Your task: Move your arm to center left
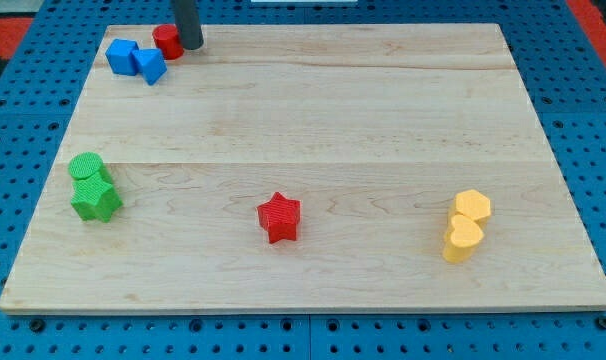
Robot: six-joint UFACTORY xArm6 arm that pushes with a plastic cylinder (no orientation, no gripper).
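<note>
My tip (190,44) is at the view's top left, at the far edge of the wooden board (313,120). It stands just right of a red cylinder (166,41), touching or nearly touching it. Two blue blocks sit left of the cylinder: a blue cube (121,55) and a blue angular block (150,66). At the view's left, mid-height, a green cylinder (86,167) rests against a green star (96,200). The tip is well above and to the right of them.
A red star (279,217) lies at bottom centre. Two yellow blocks, a hexagon-like one (472,206) and a heart-like one (463,239), sit at bottom right. A blue pegboard (583,120) surrounds the board.
</note>
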